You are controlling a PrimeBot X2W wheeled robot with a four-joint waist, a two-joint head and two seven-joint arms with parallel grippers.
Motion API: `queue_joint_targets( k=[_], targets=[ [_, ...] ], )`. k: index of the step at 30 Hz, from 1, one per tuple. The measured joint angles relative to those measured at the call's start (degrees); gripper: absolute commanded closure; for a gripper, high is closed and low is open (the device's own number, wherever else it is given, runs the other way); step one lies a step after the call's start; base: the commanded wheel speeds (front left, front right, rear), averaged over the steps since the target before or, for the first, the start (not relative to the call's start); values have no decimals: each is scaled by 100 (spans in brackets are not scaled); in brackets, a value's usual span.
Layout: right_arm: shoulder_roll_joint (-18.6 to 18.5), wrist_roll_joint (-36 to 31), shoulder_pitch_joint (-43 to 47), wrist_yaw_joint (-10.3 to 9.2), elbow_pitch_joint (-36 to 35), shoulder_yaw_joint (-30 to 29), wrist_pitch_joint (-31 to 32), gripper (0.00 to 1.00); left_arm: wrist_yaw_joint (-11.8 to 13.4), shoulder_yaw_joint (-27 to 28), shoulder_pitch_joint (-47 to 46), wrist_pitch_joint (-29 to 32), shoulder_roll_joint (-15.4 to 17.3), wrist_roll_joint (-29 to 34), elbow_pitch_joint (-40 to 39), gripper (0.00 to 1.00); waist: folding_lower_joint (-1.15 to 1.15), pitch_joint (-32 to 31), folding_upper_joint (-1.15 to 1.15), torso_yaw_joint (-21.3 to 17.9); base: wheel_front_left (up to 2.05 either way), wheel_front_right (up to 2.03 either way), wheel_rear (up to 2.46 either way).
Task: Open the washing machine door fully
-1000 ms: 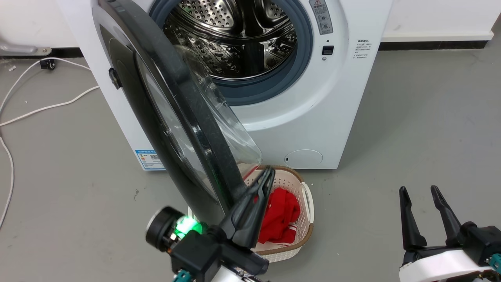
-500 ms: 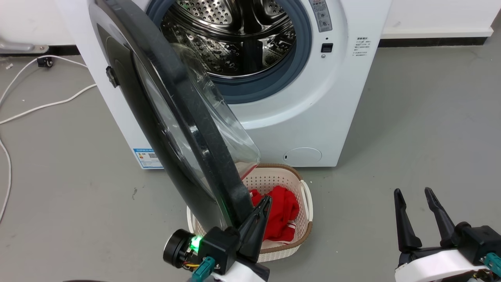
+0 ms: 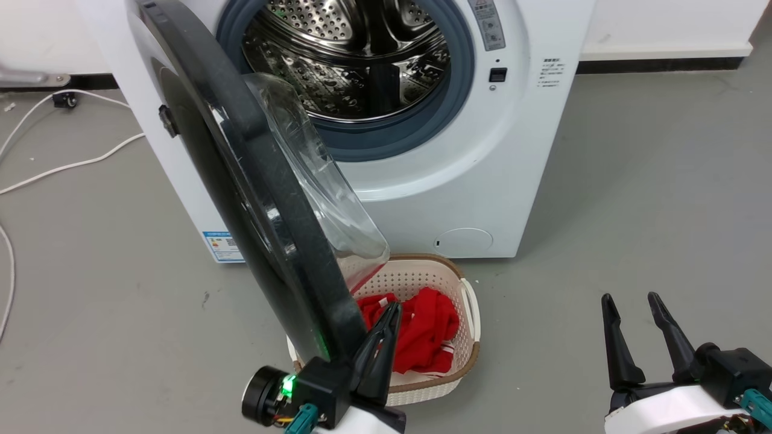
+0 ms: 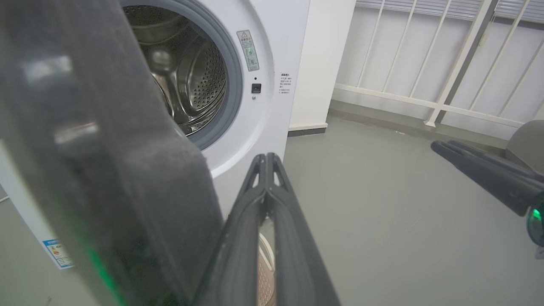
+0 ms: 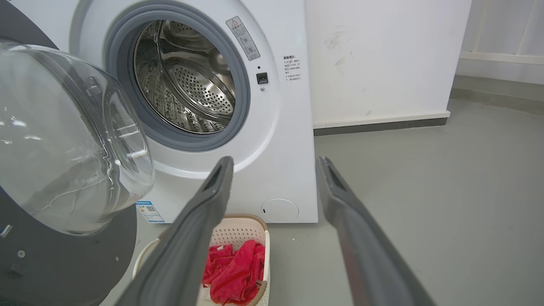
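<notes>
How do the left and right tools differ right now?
The left tool is shut, fingers pressed together; the right tool is open, fingers apart. The left tool lies close beside the washing machine door at its black edge, above the basket; the right tool hangs over the floor, well clear of that door. Both have long dark fingers pointing toward the washing machine.

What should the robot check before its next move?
1. Big round glossy black door off the steel drum opening: ok.
2. Door fully open: not ok, it juts out from the white washing machine.
3. Left pincer shut beside the door's rim: ok.
4. Left pincer touching door: cannot tell.
5. Right pincer open, apart from door: ok.
6. Beige laundry basket clear of door's swing: cannot tell.
</notes>
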Motion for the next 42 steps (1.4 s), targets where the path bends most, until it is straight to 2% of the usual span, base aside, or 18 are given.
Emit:
queue_joint_targets(
  k=[8,18,27,32,42],
  targets=[
    [-1,-2,14,0,-51,-48,55,0,214,69,494,11,168,-11,-471,100,0,23,0,398,0,0,0],
    [0,-53,16,-1,-178,-109,123,0,452,127,956,60,238,-59,-845,100,1,59,0,1361,0,0,0],
    [1,-62,3,0,-261,-10,207,0,573,461,949,-19,423,-112,-737,100,1,97,0,2191,0,0,0],
    [1,-63,2,0,-288,-4,254,0,687,836,859,-93,589,-203,-600,100,1,118,0,2304,0,0,0],
    [1,-64,-107,-1,-345,-33,309,0,832,1903,308,-372,940,-708,-138,100,1,360,0,2206,0,0,0]
  ],
)
